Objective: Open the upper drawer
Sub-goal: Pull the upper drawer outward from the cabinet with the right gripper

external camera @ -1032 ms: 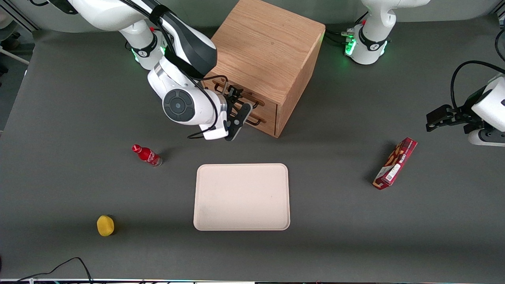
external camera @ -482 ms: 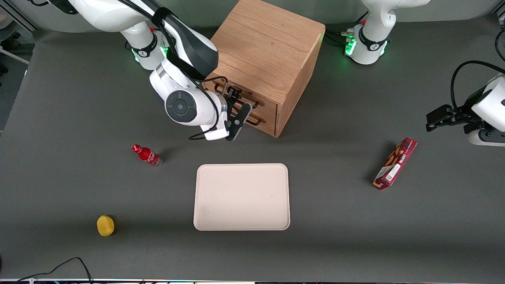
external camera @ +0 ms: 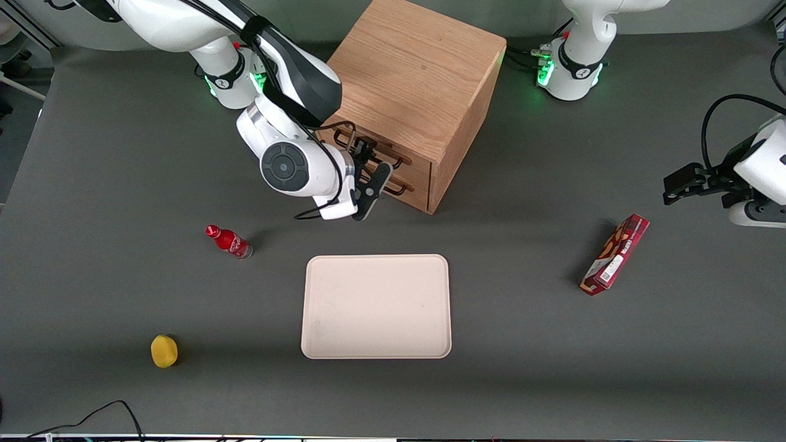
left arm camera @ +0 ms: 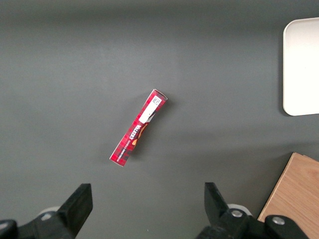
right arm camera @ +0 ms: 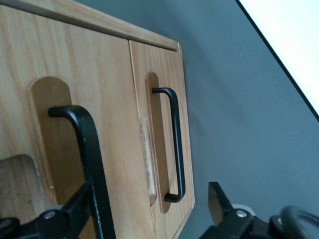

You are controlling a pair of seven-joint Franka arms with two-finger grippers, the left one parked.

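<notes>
Only my wrist camera shows my gripper (right arm camera: 148, 196) spread wide. The long black bar handle (right arm camera: 92, 154) of the upper drawer (right arm camera: 65, 74) runs between the two fingers, close against one of them. I cannot tell whether it touches. That view also shows the upper drawer shut, its oak face level with the lower drawer (right arm camera: 167, 59) beside it, whose own handle (right arm camera: 174, 144) stands apart from my fingers. What either drawer holds is hidden.

The front camera gives the layout instead. My gripper (external camera: 370, 167) hangs in front of the cabinet (external camera: 411, 67), at the upper drawer (external camera: 417, 167), which sits just under the cabinet's top with the lower drawer (external camera: 417, 191) beneath it.

Reading that picture as a clock face centred on the cream tray (external camera: 376, 307), the cabinet stands at 12 o'clock. A small red bottle (external camera: 228, 241) is at 10, a yellow lump (external camera: 164, 351) at 8 and a red carton (external camera: 615, 255) at 3, toward the parked arm's end. All of them are on the table, not on the tray.

The parked arm's camera shows the red carton (left arm camera: 138, 128) from above, with a corner of the tray (left arm camera: 301, 64) and an edge of the cabinet (left arm camera: 294, 194).
</notes>
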